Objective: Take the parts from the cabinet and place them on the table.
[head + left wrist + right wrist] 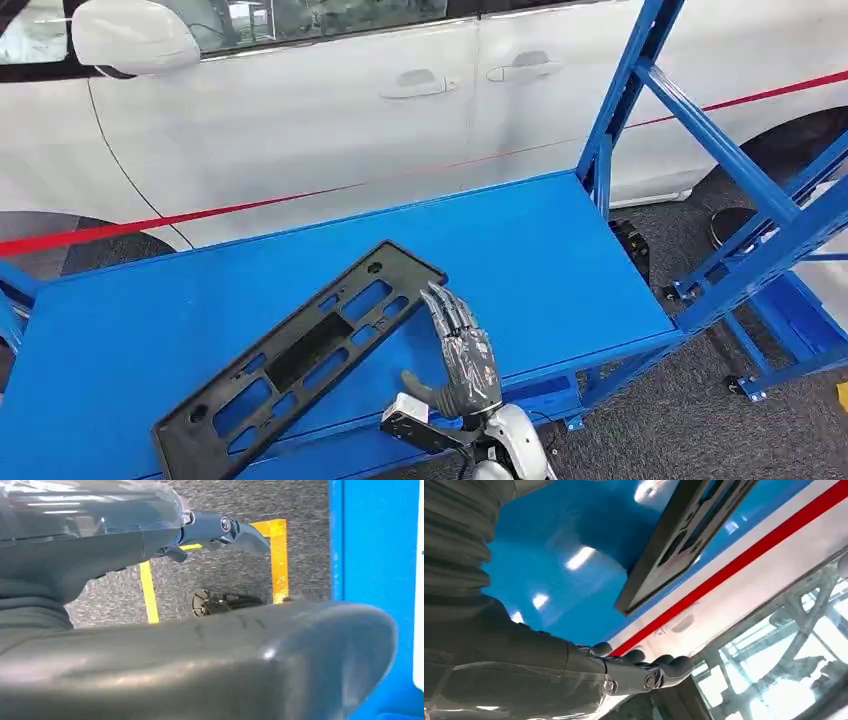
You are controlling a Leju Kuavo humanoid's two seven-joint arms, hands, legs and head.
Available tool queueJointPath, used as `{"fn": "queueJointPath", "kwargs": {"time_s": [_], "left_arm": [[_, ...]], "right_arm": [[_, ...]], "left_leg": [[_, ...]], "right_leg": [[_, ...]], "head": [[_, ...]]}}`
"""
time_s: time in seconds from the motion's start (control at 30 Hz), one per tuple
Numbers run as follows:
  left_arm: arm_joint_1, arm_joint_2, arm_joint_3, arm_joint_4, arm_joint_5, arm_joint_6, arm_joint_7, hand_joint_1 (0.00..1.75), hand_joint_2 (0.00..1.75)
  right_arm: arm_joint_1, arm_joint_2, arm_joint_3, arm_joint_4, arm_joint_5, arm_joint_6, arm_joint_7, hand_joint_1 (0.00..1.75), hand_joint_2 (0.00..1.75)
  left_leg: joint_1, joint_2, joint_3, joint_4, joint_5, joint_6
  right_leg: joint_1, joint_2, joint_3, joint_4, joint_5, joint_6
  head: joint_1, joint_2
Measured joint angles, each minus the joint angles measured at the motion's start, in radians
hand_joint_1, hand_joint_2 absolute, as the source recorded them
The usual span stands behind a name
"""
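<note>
Black part (300, 355) lies flat on the blue table (560, 250), long axis diagonal from the front-left edge toward the middle. Right hand (462, 355) sits just right of it near the front edge, fingers straight and apart, holding nothing, tips near the part's far end. Left hand (150, 535) hangs off the table; grip state unclear.

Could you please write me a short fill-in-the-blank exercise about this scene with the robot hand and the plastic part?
1. The long black slotted plastic frame lies flat on the ____ metal table.
2. The right robot hand holds ____, its fingers apart beside the frame.
3. Behind the table stands a ____ car.
4. Along the car's side runs a thin ____ stripe.

Missing words: blue; nothing; white; red
</note>
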Motion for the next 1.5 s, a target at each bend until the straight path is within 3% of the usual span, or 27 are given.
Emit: {"fn": "queueJointPath", "kwargs": {"time_s": [0.1,0.13,0.17,0.23,0.27,0.4,0.47,0.5,0.53,0.57,0.67,0.73,0.77,0.83,0.87,0.9,0.97,1.03,1.07,1.17,1.23,1.27,1.33,1.37,1.4,1.43,1.5], "left_arm": [[0.002,0.000,0.000,0.000,-0.002,-0.005,0.002,0.00,0.00],[0.002,0.000,0.000,0.000,-0.002,-0.008,0.001,0.00,0.00],[0.001,0.000,0.001,0.000,-0.002,-0.013,0.000,0.00,0.00],[0.000,0.001,0.003,-0.002,-0.002,-0.018,0.000,0.00,0.00],[0.000,0.001,0.005,-0.002,-0.002,-0.018,0.000,0.00,0.00],[0.000,0.001,0.005,-0.002,-0.002,-0.018,0.000,0.00,0.00],[0.000,0.001,0.006,-0.002,-0.002,-0.018,0.000,0.00,0.00],[0.000,0.001,0.008,-0.002,-0.001,-0.018,0.003,0.00,0.00],[0.000,0.001,0.009,-0.002,-0.001,-0.017,0.003,0.00,0.00],[-0.001,-0.001,0.027,-0.003,0.012,-0.012,0.003,0.00,0.00],[-0.001,-0.001,0.038,-0.003,0.017,-0.009,0.003,0.00,0.00],[-0.001,-0.001,0.047,-0.003,0.017,-0.008,0.003,0.00,0.00],[-0.002,-0.002,0.050,-0.003,0.017,-0.008,0.003,0.00,0.00],[-0.001,-0.005,0.052,-0.003,0.016,-0.009,0.003,0.00,0.00],[0.000,-0.006,0.054,-0.003,0.012,-0.011,0.003,0.00,0.00],[0.003,-0.007,0.056,-0.003,0.011,-0.013,0.003,0.00,0.00],[0.002,-0.007,0.057,-0.003,0.008,-0.018,0.002,0.00,0.00],[-0.001,-0.007,0.058,-0.003,0.001,-0.022,0.000,0.00,0.00],[-0.003,-0.008,0.060,-0.003,0.000,-0.023,0.000,0.00,0.00],[-0.002,-0.011,0.064,-0.003,-0.003,-0.029,-0.001,0.00,0.00],[-0.002,-0.016,0.066,-0.003,-0.010,-0.034,0.002,0.00,0.00],[-0.003,-0.018,0.067,-0.003,-0.014,-0.036,0.003,0.00,0.00],[-0.005,-0.018,0.070,-0.003,-0.023,-0.039,0.010,0.00,0.00],[-0.006,-0.018,0.071,-0.003,-0.024,-0.039,0.014,0.00,0.00],[-0.006,-0.018,0.072,-0.003,-0.025,-0.039,0.020,0.00,0.00],[-0.006,-0.019,0.073,-0.003,-0.025,-0.038,0.022,0.00,0.00],[-0.006,-0.024,0.074,-0.003,-0.024,-0.034,0.029,0.00,0.00]], "right_arm": [[0.000,-0.001,0.019,0.000,0.031,-0.014,0.012,0.00,1.75],[0.000,-0.001,0.025,0.001,0.054,-0.020,0.023,0.00,1.75],[-0.001,0.000,0.030,0.002,0.084,-0.028,0.035,0.00,1.75],[-0.002,0.003,0.040,0.008,0.160,-0.034,0.055,0.00,1.75],[-0.002,0.005,0.040,0.011,0.178,-0.034,0.056,0.00,1.75],[-0.002,0.006,0.041,0.012,0.183,-0.035,0.056,0.00,1.75],[-0.001,0.008,0.042,0.015,0.199,-0.035,0.057,0.00,1.75],[0.000,0.015,0.043,0.022,0.233,-0.035,0.057,0.00,1.75],[0.000,0.018,0.043,0.024,0.239,-0.035,0.057,0.00,1.75],[-0.022,0.050,0.045,0.058,0.270,-0.038,0.028,0.00,1.75],[-0.037,0.064,0.047,0.086,0.287,-0.040,0.022,0.00,1.75],[-0.067,0.080,0.057,0.122,0.305,-0.040,0.021,0.00,1.75],[-0.087,0.088,0.063,0.140,0.310,-0.040,0.021,0.00,1.75],[-0.115,0.100,0.078,0.180,0.314,-0.040,0.025,0.00,1.75],[-0.126,0.108,0.084,0.204,0.316,-0.040,0.029,0.00,1.75],[-0.137,0.118,0.092,0.228,0.317,-0.040,0.031,0.00,1.75],[-0.170,0.137,0.114,0.282,0.320,-0.040,0.039,0.00,1.75],[-0.207,0.154,0.128,0.321,0.320,-0.040,0.043,0.00,1.75],[-0.224,0.159,0.133,0.340,0.321,-0.040,0.046,0.00,1.75],[-0.255,0.169,0.151,0.394,0.323,-0.040,0.050,0.00,1.75],[-0.280,0.173,0.167,0.429,0.323,-0.040,0.060,0.00,1.75],[-0.298,0.176,0.176,0.451,0.326,-0.041,0.067,0.00,1.75],[-0.327,0.183,0.196,0.500,0.326,-0.041,0.075,0.00,1.75],[-0.337,0.187,0.205,0.531,0.328,-0.041,0.077,0.00,1.75],[-0.346,0.191,0.214,0.563,0.330,-0.041,0.077,0.00,1.75],[-0.359,0.195,0.223,0.590,0.331,-0.041,0.077,0.00,1.75],[-0.392,0.205,0.248,0.630,0.327,-0.042,0.083,0.00,1.75]], "left_leg": [[-0.002,-0.001,-0.004,-0.003,0.005,0.010],[0.009,0.001,0.001,-0.014,0.013,0.019],[0.008,0.001,0.003,-0.018,0.015,0.022],[0.008,0.001,-0.001,-0.017,0.017,0.028],[0.007,0.002,-0.001,-0.017,0.017,0.028],[0.007,0.002,-0.002,-0.017,0.017,0.028],[0.007,0.002,-0.002,-0.017,0.017,0.028],[0.007,0.002,-0.003,-0.015,0.017,0.027],[0.007,0.001,-0.002,-0.015,0.017,0.027],[0.000,-0.003,-0.002,-0.002,0.006,0.009],[0.006,-0.003,-0.002,-0.008,0.009,-0.010],[0.010,-0.002,-0.011,0.016,-0.012,-0.021],[0.009,-0.002,-0.035,0.070,-0.049,-0.025],[0.011,-0.002,-0.114,0.240,-0.129,-0.033],[0.011,-0.001,-0.145,0.305,-0.146,-0.035],[0.011,-0.001,-0.152,0.319,-0.138,-0.034],[0.010,-0.001,-0.103,0.210,-0.064,-0.030],[0.009,0.000,-0.013,0.019,0.015,-0.018],[0.002,-0.001,-0.004,-0.004,0.004,-0.014],[-0.001,-0.003,-0.009,-0.001,0.010,-0.001],[0.011,0.000,-0.005,-0.015,0.022,0.015],[0.011,0.001,-0.006,-0.016,0.023,0.021],[0.010,0.002,-0.010,-0.016,0.024,0.024],[0.010,0.002,-0.011,-0.015,0.024,0.024],[0.010,0.001,-0.011,-0.015,0.024,0.024],[0.010,0.001,-0.009,-0.015,0.024,0.024],[0.010,0.000,-0.003,-0.013,0.021,0.019]], "right_leg": [[-0.002,-0.001,0.001,-0.006,0.005,0.015],[0.002,-0.002,-0.001,-0.001,-0.002,0.022],[-0.001,-0.004,-0.008,0.020,-0.020,0.028],[-0.006,-0.004,-0.075,0.163,-0.103,0.033],[-0.006,-0.003,-0.095,0.205,-0.121,0.034],[-0.007,-0.003,-0.100,0.215,-0.125,0.034],[-0.007,-0.003,-0.117,0.248,-0.138,0.034],[-0.010,-0.004,-0.149,0.313,-0.144,0.036],[-0.011,-0.004,-0.147,0.307,-0.133,0.037],[-0.011,-0.005,-0.003,0.002,0.000,0.024],[-0.006,-0.002,-0.008,0.004,0.002,0.007],[-0.013,-0.004,-0.005,-0.007,0.011,-0.007],[-0.014,-0.004,-0.007,-0.007,0.011,-0.013],[-0.010,-0.006,-0.008,-0.007,0.011,-0.015],[-0.009,-0.007,-0.009,-0.006,0.010,-0.016],[-0.007,-0.006,-0.008,-0.006,0.010,-0.016],[-0.006,-0.004,-0.006,-0.004,0.010,-0.015],[-0.006,-0.004,-0.004,-0.002,0.008,-0.012],[0.003,-0.004,-0.008,0.002,0.006,-0.007],[-0.002,-0.005,-0.008,-0.003,0.012,0.007],[-0.001,-0.005,-0.012,0.011,0.000,0.019],[-0.001,-0.005,-0.032,0.054,-0.035,0.023],[-0.006,-0.005,-0.110,0.223,-0.120,0.028],[-0.008,-0.005,-0.146,0.297,-0.144,0.031],[-0.010,-0.005,-0.160,0.324,-0.141,0.033],[-0.013,-0.006,-0.152,0.303,-0.117,0.033],[-0.017,-0.006,-0.075,0.143,-0.025,0.030]], "head": [[0.000,0.000],[0.000,0.000],[0.000,0.000],[0.000,0.000],[0.000,0.000],[0.000,0.000],[0.000,0.000],[0.000,0.000],[0.000,0.000],[0.000,0.000],[0.000,0.000],[0.000,0.000],[0.000,0.000],[0.000,0.000],[0.000,0.000],[0.000,0.000],[0.000,0.000],[0.000,0.000],[0.000,0.000],[0.000,0.000],[0.000,0.000],[0.001,0.000],[0.000,0.000],[0.000,0.000],[0.000,0.000],[0.001,0.000],[0.000,0.000]]}}
